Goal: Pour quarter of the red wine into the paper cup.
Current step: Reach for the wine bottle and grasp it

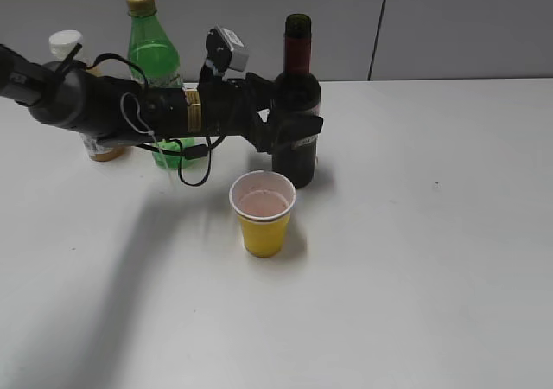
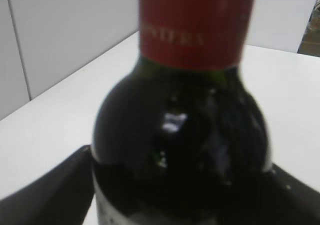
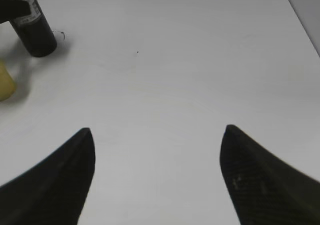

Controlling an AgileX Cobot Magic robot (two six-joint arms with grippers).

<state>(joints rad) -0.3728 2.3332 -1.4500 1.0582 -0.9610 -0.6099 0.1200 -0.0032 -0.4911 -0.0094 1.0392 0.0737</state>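
The dark red wine bottle [image 1: 298, 60] with a red foil neck stands upright on the white table. My left gripper [image 1: 298, 137] is closing on the bottle's body from the left. In the left wrist view the bottle [image 2: 185, 135] fills the gap between the jaws [image 2: 182, 185]. The yellow paper cup [image 1: 262, 225] stands just in front of the bottle and is empty, with a pinkish inside. My right gripper [image 3: 157, 129] is open and empty over bare table. Its view shows the bottle [image 3: 32, 30] and the cup's edge [image 3: 5, 82] at the far left.
A green plastic bottle [image 1: 155, 56] and a white-capped bottle [image 1: 66, 43] stand at the back left, partly behind my left arm. The white table [image 1: 415, 233] stretches to the right and front. A grey wall runs along the back.
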